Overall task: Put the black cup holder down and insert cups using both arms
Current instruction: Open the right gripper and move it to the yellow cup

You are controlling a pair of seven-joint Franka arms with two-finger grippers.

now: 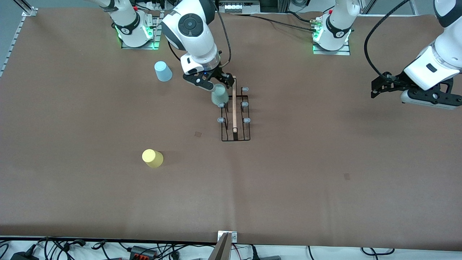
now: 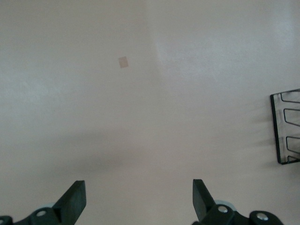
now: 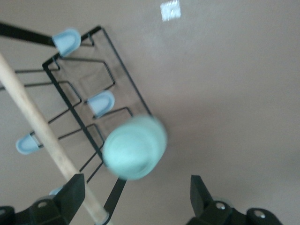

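Cups are the question now, and which arm lies closer to each. On the brown paper-covered table (image 1: pixel 325 173) the thin black wire cup holder (image 1: pixel 235 119) with its light wooden rod handle stands near the middle, its long axis running from the robots' edge toward the front camera's edge. The small pale green plastic cup (image 1: pixel 219 96) sits upside down at the peg nearest the robots' edge on the side facing the right arm's end; whether it is fully seated I cannot tell.

The right gripper (image 1: pixel 213 81) hangs just above that cup with its fingers spread wide and nothing between them; in the right wrist view the cup (image 3: pixel 135 147) shows clear of both fingers.

Two cups are left, both toward the right arm's end of the table: the light blue plastic cup (image 1: pixel 163 71) near the robots' edge, close beside the right gripper, and the yellow plastic cup (image 1: pixel 152 158) nearer the front camera's edge. Both look like right-arm reaches.

The left gripper (image 1: pixel 377 87) waits, wide open and empty, over the left arm's end of the table, well apart from every cup.
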